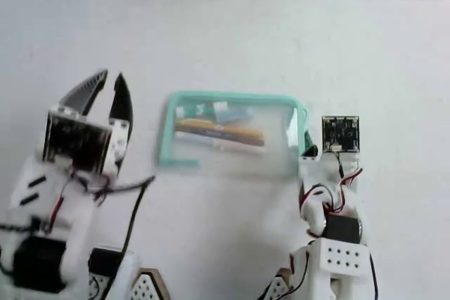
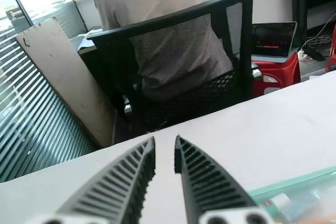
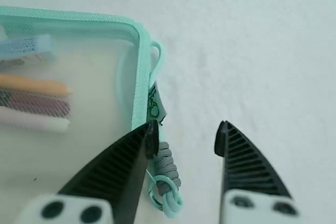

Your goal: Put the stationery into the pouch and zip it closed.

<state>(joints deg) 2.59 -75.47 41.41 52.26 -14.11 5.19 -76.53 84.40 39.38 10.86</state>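
A clear pouch (image 1: pixel 232 138) with a mint-green zip border lies flat in the middle of the white table, with pens and an eraser-like piece inside it (image 1: pixel 218 131). My left gripper (image 1: pixel 104 96) stands to the pouch's left, raised and open, with nothing between its fingers (image 2: pixel 164 153). My right gripper (image 3: pixel 185 132) is at the pouch's right end (image 3: pixel 139 77), open. One finger (image 3: pixel 126 166) rests by the pouch's edge, next to the grey and mint zip-pull cord (image 3: pixel 165 174). The right arm's wrist (image 1: pixel 330 166) sits just right of the pouch.
The white table (image 1: pixel 246 40) stretches behind and around the pouch. Past the table's far edge stands a black mesh chair (image 2: pixel 178 72) with a person seated in it, facing away. A wooden board (image 2: pixel 63 72) leans beside it.
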